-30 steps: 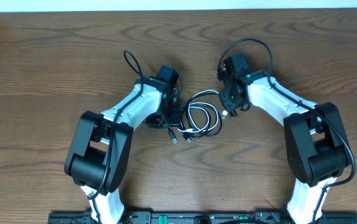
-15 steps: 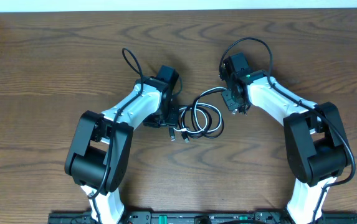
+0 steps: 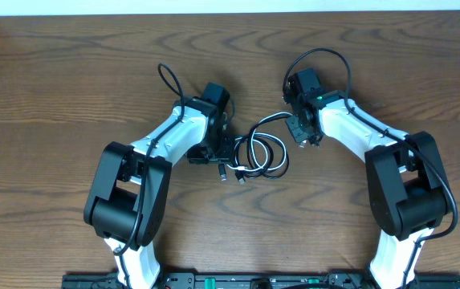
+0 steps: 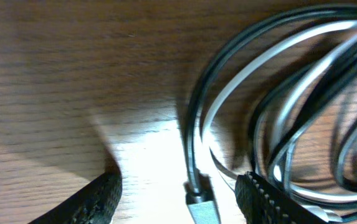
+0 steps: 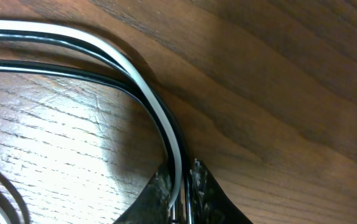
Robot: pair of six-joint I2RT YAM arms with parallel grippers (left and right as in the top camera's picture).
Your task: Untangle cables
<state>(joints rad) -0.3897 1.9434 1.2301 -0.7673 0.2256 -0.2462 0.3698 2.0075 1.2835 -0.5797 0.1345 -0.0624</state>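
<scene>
Cables [image 5: 41, 29] are pinched between closed right fingers [image 5: 204, 194]. Left fingers [image 4: 91, 202] are held apart, a plug [image 4: 201, 203] apparently lying loose between.

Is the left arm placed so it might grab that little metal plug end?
Probably yes: the left gripper is open with the plug lying between its fingers, nothing over it. The coiled cables crowd one finger, though.

Overhead, the wrists cover the spots where the left gripper [image 4: 178, 193] and right gripper [image 5: 181, 183] meet the cables [image 3: 251, 152], and the plug ends are too small to read. Left wrist view: bundle blurred, cut off right and bottom. Right wrist view: cords run off the left edge, fingers [image 5: 206, 193] cropped at the bottom.
</scene>
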